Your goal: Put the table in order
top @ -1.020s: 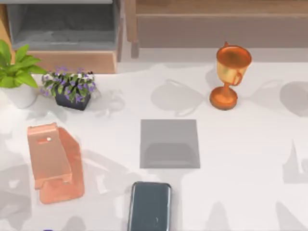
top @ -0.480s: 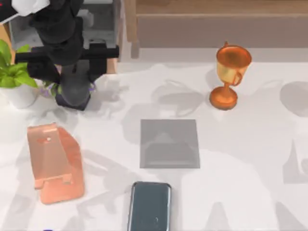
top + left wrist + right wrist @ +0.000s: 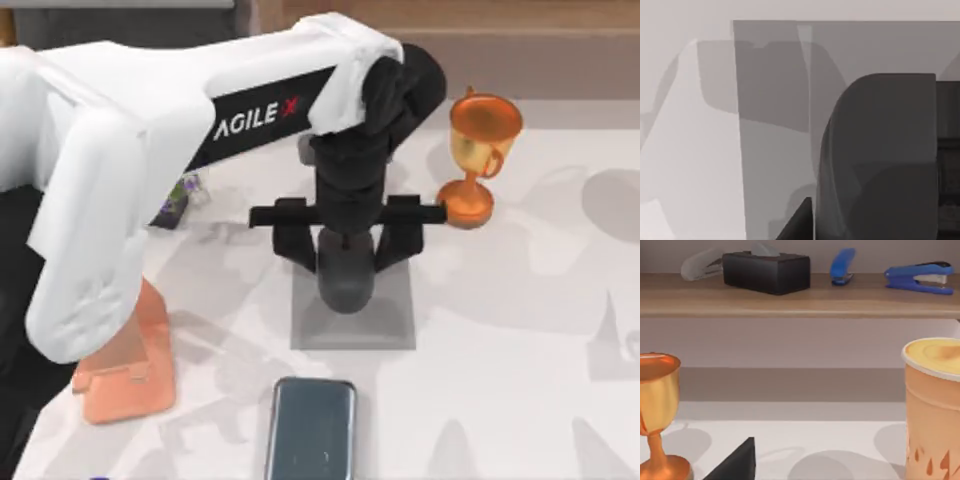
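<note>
over the grey mat (image 3: pixel 400 325), left pincer (image 3: pixel 345 290), grip state unclear, white table (image 3: pixel 520 330) beneath

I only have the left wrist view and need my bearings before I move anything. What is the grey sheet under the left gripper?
Observer: It is a square grey mat in the middle of the table. In the top view the left gripper hangs over it.
Operator: Is anything standing close to it?
Observer: A gold trophy stands upright beyond the mat's far right corner, apart from the mat.
</note>
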